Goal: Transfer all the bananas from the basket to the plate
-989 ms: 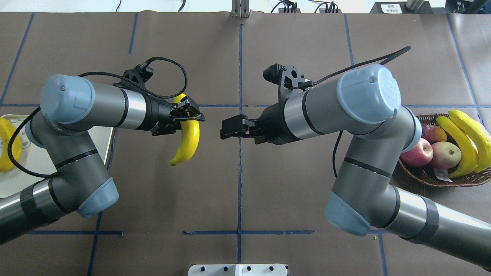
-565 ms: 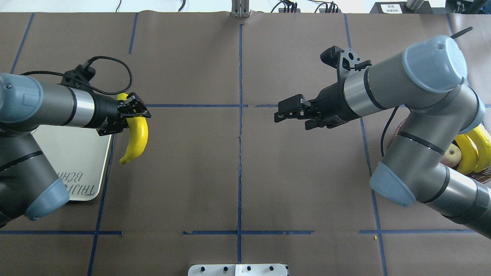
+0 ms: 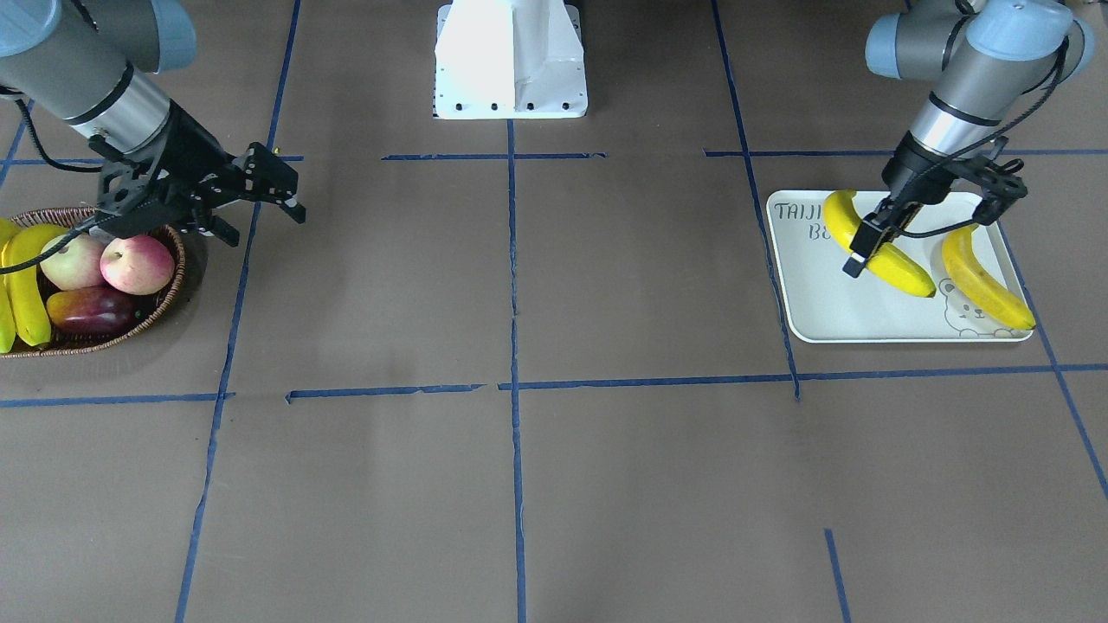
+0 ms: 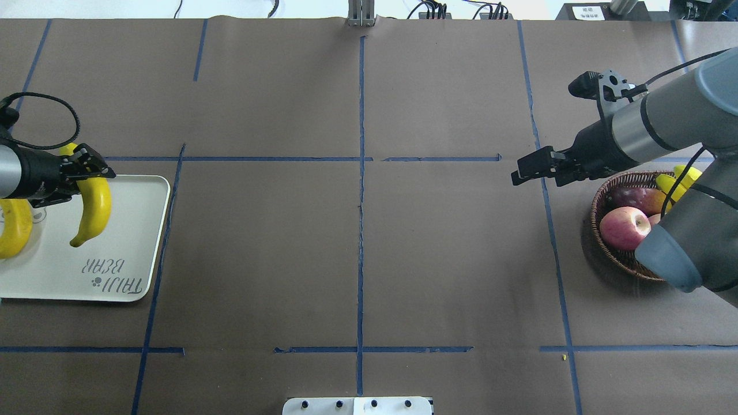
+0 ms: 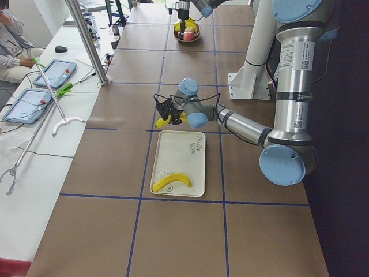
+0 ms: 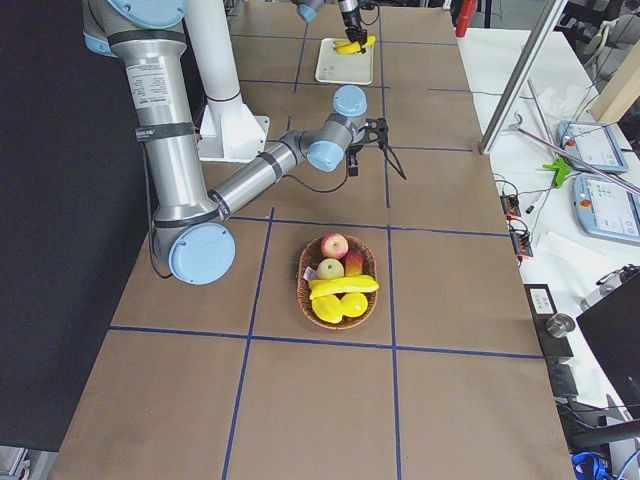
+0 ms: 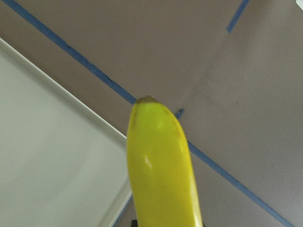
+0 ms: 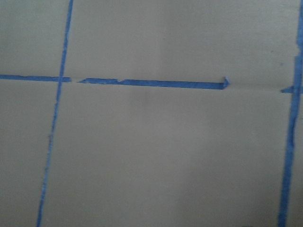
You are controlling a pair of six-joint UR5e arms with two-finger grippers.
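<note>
My left gripper (image 4: 95, 171) is shut on the upper part of a yellow banana (image 4: 95, 210), which hangs over the off-white tray (image 4: 127, 230). The front view shows this banana (image 3: 892, 264) over the tray (image 3: 822, 311), and it fills the lower middle of the left wrist view (image 7: 161, 175). A second banana (image 3: 987, 277) lies on the tray by the bear drawing. My right gripper (image 4: 522, 170) is open and empty, above the table just left of the wicker basket (image 4: 605, 253). Two bananas (image 3: 26, 285) lie at the basket's outer side (image 3: 177, 260).
The basket also holds apples (image 3: 137, 264) and a dark red fruit (image 3: 91, 310). My right arm's elbow (image 4: 674, 259) covers part of the basket from overhead. The robot's white base (image 3: 511, 61) stands at the table's robot-side edge. Blue tape lines cross the brown table.
My left arm has carried the banana leftward, from mid-table to over the tray. My right arm has swung rightward, empty, to beside the basket.
</note>
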